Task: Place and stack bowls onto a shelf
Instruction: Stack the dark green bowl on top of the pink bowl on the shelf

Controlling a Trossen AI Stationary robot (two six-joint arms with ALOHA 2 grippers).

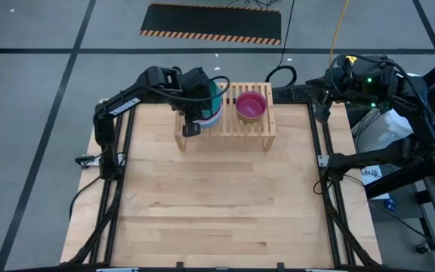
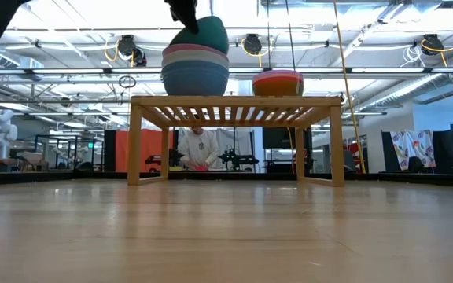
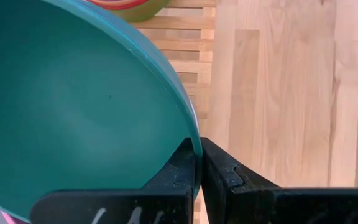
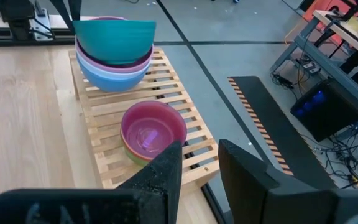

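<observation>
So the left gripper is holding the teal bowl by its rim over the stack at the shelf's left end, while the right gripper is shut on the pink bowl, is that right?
Not quite: the right gripper is open and holds nothing, as the right wrist view shows; the pink bowl sits free on the shelf. The rest stands: the left gripper holds the teal bowl by its rim over the stack.

left arm [image 1: 191, 98] over shelf [image 1: 257, 128] | pink bowl [image 1: 251, 106] on shelf

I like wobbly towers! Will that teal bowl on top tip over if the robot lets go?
Maybe. The teal bowl sits tilted on the stack, pinched at its rim by the left gripper, so it might rock. It looks like stiff plastic, so it would probably settle in unharmed.
</observation>
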